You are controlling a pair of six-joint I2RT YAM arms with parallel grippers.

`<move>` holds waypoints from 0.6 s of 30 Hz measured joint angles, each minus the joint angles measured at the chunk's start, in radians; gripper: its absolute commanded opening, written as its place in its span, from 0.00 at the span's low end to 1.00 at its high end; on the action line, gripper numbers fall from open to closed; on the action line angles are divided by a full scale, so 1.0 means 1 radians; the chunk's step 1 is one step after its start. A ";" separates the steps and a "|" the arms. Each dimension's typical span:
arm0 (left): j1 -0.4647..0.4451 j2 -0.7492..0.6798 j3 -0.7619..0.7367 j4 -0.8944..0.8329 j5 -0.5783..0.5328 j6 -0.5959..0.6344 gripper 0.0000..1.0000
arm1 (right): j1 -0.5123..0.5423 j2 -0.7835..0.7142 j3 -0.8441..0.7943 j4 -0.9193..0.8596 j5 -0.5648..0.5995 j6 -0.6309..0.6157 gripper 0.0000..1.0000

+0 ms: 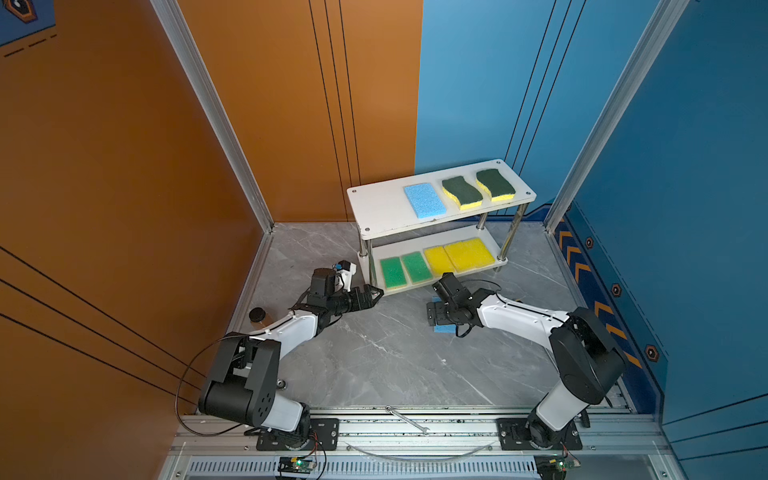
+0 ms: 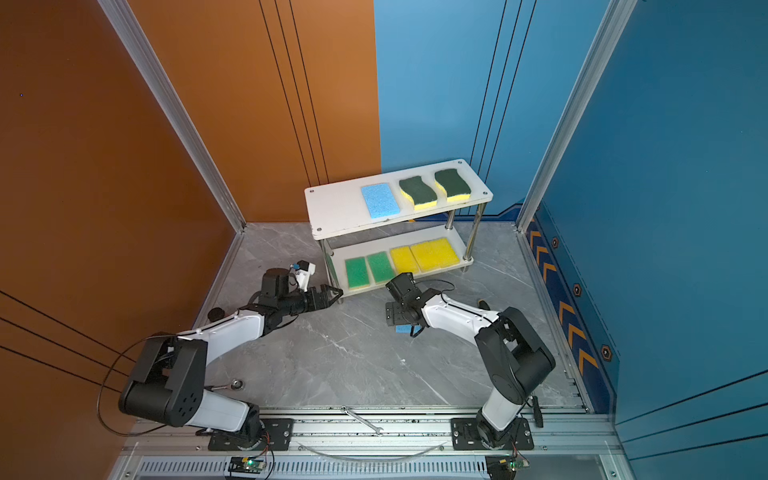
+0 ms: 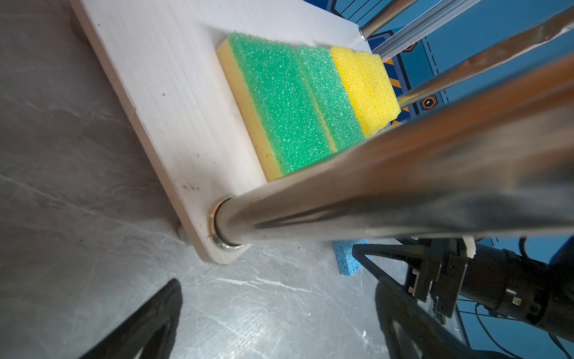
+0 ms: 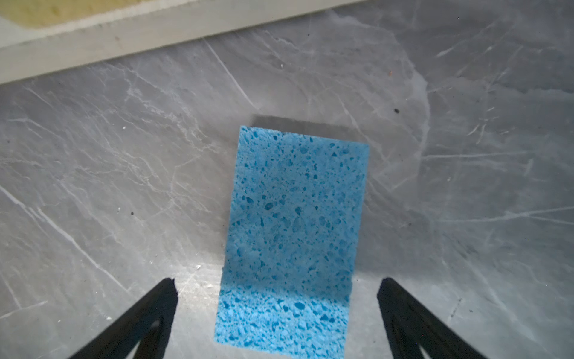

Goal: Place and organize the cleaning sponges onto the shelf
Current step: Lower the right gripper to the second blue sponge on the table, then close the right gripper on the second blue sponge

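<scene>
Now we hold the right claw (image 4: 277, 281) wide over a light blue sponge (image 4: 295, 217), flat on the table (image 1: 374, 357) at the shelf's (image 1: 382, 212) six o'clock, ready to straddle it. Our left claw (image 1: 375, 293), also wide and empty, hovers at eight o'clock.

— Where is there room on the shelf (image 1: 361, 199)?
— The left end of the top board (image 1: 382, 210) is bare. The bottom board (image 3: 174, 102) is nearly full of sponges (image 1: 438, 259).
— What is in the way?
— A shiny post (image 3: 372, 192) stands close in front of the left gripper (image 3: 276, 287). The table (image 4: 108, 171) is open on both sides of the blue sponge (image 4: 295, 223).
</scene>
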 measured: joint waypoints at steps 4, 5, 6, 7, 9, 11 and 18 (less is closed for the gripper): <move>0.000 0.000 0.000 0.000 0.000 0.000 0.98 | 0.000 0.013 -0.011 0.017 0.000 0.003 1.00; 0.000 0.000 0.000 0.000 0.000 0.000 0.98 | 0.000 0.014 -0.016 0.021 0.000 0.004 1.00; 0.000 0.000 0.000 0.000 0.000 0.000 0.98 | 0.000 0.016 -0.020 0.024 0.000 0.007 1.00; 0.000 0.000 0.000 0.000 0.000 0.000 0.97 | 0.000 0.017 -0.022 0.024 0.000 0.008 1.00; 0.000 0.000 0.000 0.000 0.000 0.000 0.98 | 0.000 0.020 -0.027 0.024 0.000 0.011 1.00; 0.000 0.000 0.000 0.000 0.000 0.000 0.98 | 0.000 0.021 -0.031 0.025 0.000 0.015 1.00; 0.000 0.000 0.000 0.000 0.000 0.000 0.98 | 0.000 0.026 -0.041 0.040 -0.001 0.026 0.99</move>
